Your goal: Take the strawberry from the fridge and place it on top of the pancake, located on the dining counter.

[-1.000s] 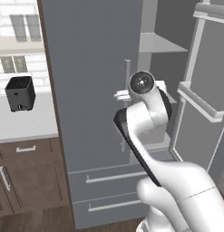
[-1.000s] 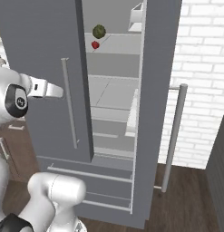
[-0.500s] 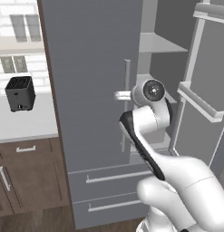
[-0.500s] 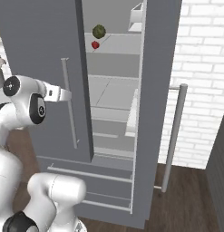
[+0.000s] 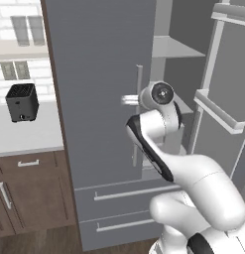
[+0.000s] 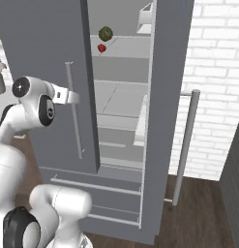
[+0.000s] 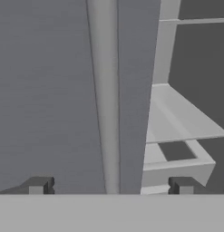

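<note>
I see the strawberry (image 6: 101, 48), a tiny glossy red heart-shaped berry, lying on a pale grey upper shelf inside the fridge (image 6: 53, 58), just below and beside a larger dark green bumpy ball (image 6: 105, 34). The fridge is tall and matte grey; its right door (image 6: 167, 97) stands swung wide open, showing smooth flat shelves and a pale door bin, while its left door (image 5: 94, 89) is closed, a plain flat slab. A long round bar handle (image 6: 74, 109) runs vertically down that closed door. My gripper (image 7: 109, 185) is held level in front of this handle, and from the hand camera its two small dark blocky fingertips (image 7: 38, 185) stand spread wide apart with the bar rising between them, holding nothing. The strawberry sits well above the gripper and deeper in. Below the doors are two drawers with thin horizontal pulls (image 5: 129, 192). To the left, a black boxy toaster (image 5: 22, 101) rests on a pale counter (image 5: 25, 136) over brown wooden cabinets (image 5: 30, 193).
</note>
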Robot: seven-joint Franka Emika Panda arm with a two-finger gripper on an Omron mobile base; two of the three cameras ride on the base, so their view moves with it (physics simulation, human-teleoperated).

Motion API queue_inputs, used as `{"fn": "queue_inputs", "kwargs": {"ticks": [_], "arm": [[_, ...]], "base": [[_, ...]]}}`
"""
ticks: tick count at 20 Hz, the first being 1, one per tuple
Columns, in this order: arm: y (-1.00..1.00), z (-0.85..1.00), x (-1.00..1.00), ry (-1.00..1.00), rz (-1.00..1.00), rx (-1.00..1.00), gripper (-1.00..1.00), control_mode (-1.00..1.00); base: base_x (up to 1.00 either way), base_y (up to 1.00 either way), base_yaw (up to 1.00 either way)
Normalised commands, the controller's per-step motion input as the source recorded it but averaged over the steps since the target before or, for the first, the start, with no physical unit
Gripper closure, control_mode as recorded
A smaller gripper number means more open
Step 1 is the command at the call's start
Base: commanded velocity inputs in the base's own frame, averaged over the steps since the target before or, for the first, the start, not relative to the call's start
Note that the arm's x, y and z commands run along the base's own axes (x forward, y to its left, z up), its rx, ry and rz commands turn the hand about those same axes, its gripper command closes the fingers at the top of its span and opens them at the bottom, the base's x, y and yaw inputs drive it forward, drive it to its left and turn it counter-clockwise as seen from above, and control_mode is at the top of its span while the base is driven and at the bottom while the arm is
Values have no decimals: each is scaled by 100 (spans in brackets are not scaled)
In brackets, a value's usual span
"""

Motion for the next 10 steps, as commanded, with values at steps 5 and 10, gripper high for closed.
{"fn": "queue_inputs", "kwargs": {"ticks": [5,10], "arm": [[0,0,39,0,2,3,-100,-100],[0,0,46,0,5,6,-100,-100]], "base": [[0,0,0],[0,0,0]]}}
